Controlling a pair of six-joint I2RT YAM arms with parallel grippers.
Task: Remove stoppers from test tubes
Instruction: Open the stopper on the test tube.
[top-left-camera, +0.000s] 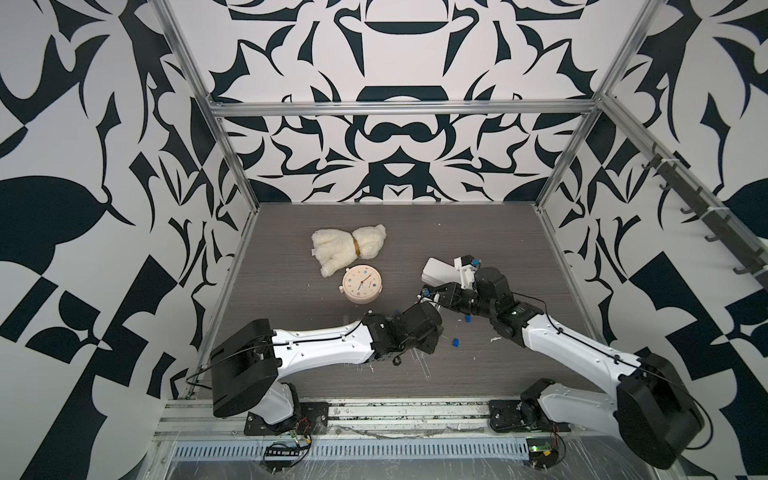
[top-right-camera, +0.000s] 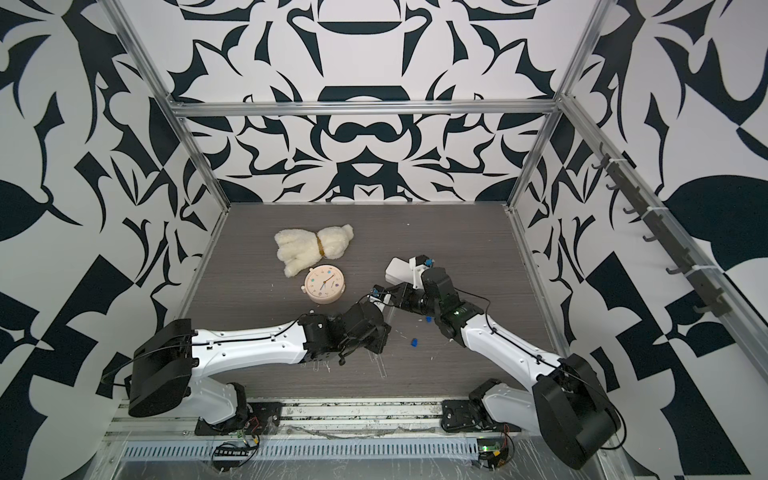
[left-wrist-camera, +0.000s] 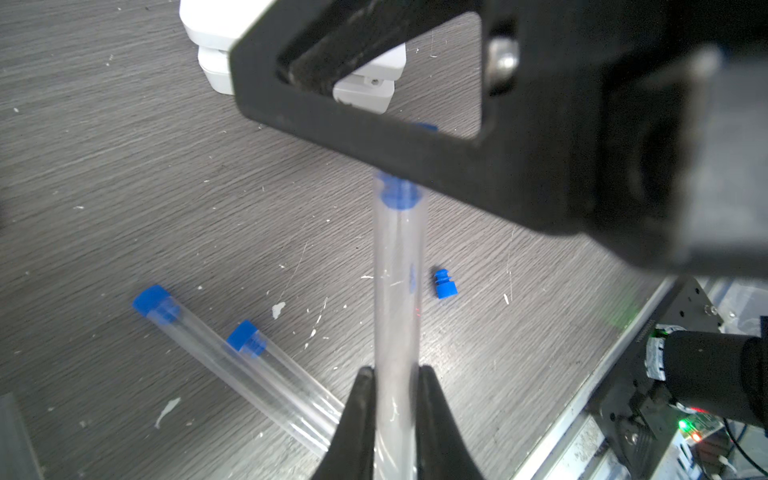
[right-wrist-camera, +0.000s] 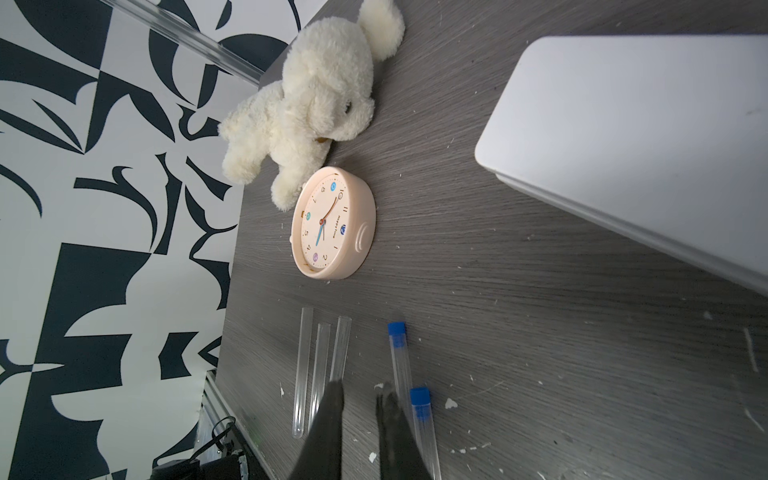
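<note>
My left gripper (left-wrist-camera: 392, 390) is shut on a clear test tube (left-wrist-camera: 397, 291) and holds it off the table. The tube's blue stopper (left-wrist-camera: 399, 195) reaches in between the close-set fingers of my right gripper (top-left-camera: 424, 293), which is shut on it; in the right wrist view the stopper does not show between the fingers (right-wrist-camera: 332, 407). Two stoppered tubes (right-wrist-camera: 399, 361) (right-wrist-camera: 426, 432) lie on the table under my right gripper (right-wrist-camera: 360, 395), and three open tubes (right-wrist-camera: 320, 365) lie beside them. Loose stoppers (top-left-camera: 456, 342) (top-left-camera: 467, 319) rest near the right arm.
A white plush toy (top-left-camera: 349, 245) and a cream clock (top-left-camera: 360, 284) lie at the table's middle left. A white box (top-left-camera: 440, 270) stands just behind the right gripper. White debris flecks dot the dark wood tabletop (top-left-camera: 498, 249). A metal rail (top-left-camera: 374, 409) runs along the front edge.
</note>
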